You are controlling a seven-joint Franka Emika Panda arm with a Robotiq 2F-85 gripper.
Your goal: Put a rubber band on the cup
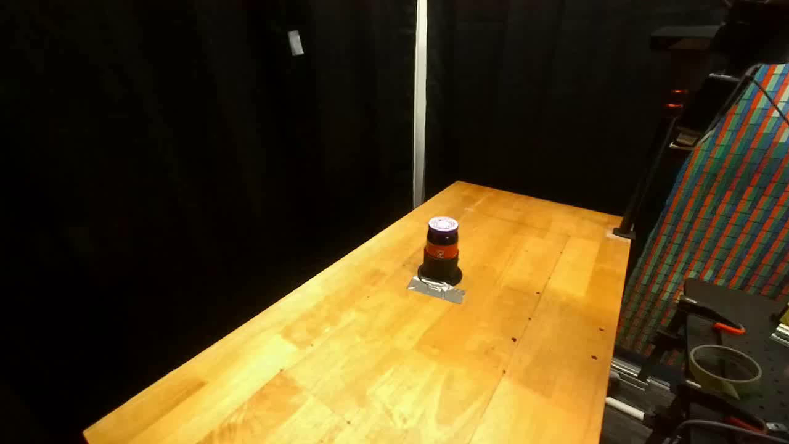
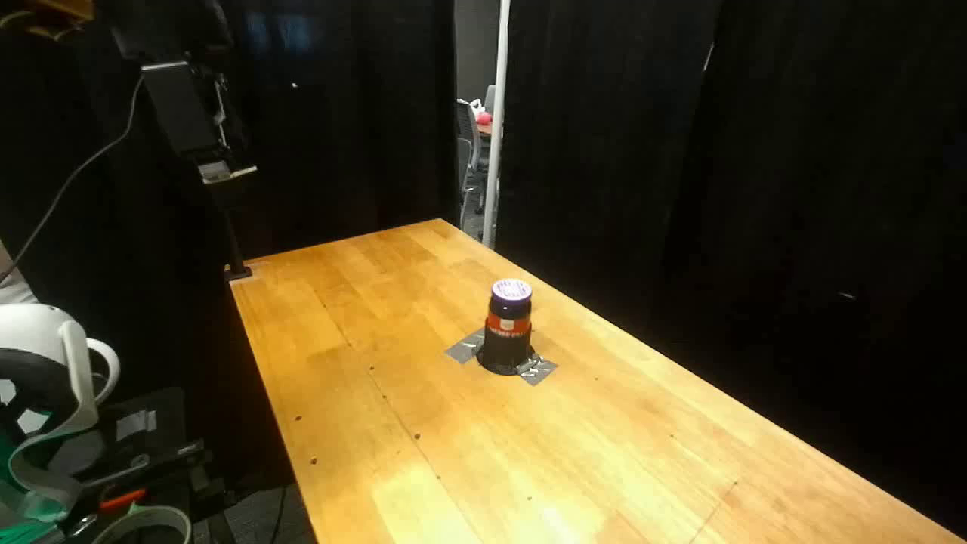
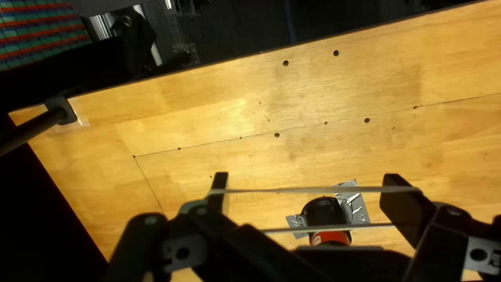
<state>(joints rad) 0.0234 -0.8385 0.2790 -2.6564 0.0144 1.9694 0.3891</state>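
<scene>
Okay, pincer (image 3: 307, 189) spread wide inside stretched rubber band (image 3: 274, 191). Probably light, springy, slip-prone; hold inside its loop. Taped-down red-labelled jar (image 2: 508, 326) likely won't budge.

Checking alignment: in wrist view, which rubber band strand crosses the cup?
Lower strand, overlapping the cup; the upper strand misses it, crossing tape and table.

- In an exterior view, a small cylindrical cup (image 1: 442, 250), dark with a red-orange band and a pale patterned top, stands upright on a golden-brown wooden table (image 1: 394, 364)
- A flat strip of silver-grey tape (image 1: 431, 291) lies at the cup's dark base
- A thin black post (image 1: 645, 176) stands at the table's far right corner
- Black fabric curtains (image 1: 216, 185) hang beyond, beside a pale upright pole (image 1: 421, 111)
- At right, a round pale tape roll (image 1: 730, 386) on a black shelf (image 1: 715, 302)
</scene>
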